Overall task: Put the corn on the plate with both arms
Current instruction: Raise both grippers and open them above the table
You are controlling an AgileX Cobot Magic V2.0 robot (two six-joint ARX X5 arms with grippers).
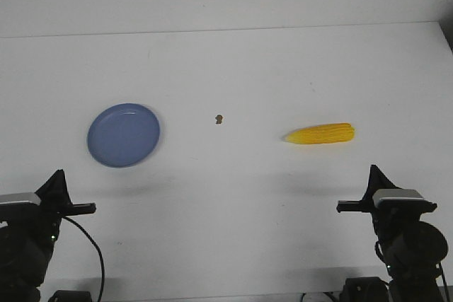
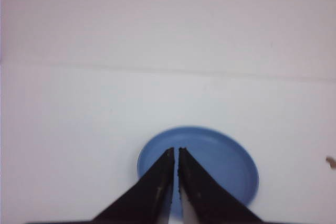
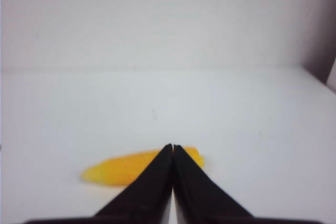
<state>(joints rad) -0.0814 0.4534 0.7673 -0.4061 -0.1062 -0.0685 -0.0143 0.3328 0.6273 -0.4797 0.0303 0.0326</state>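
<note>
Front view is showing the bright yellow corn cob (image 1: 320,134) lying flat on the white desk (image 1: 233,68), in its right half and about midway between the far edge and the near edge, with its pointed tip facing left toward the desk's middle and its blunt end facing the right edge. Nothing is touching the cob. Well apart from it, in the left half at about the same depth, the round, shallow periwinkle-blue plate (image 1: 124,134) is sitting flat with nothing on it. Between the two, slightly nearer the far edge, a tiny brown speck (image 1: 219,119) is resting on the bare surface. At the near left corner the left black gripper (image 1: 58,177) is hovering close to the near edge, short of the plate; in the left wrist view its pointed fingers (image 2: 152,192) are standing almost together with only a thin slit between them, gripping nothing, and the plate (image 2: 226,161) is lying just past their tips. At the near right corner the right black gripper (image 1: 373,172) is hanging short of the cob; in the right wrist view its fingers (image 3: 197,192) are meeting at the tips, gripping nothing, with the cob (image 3: 121,170) lying crosswise just past them.
</note>
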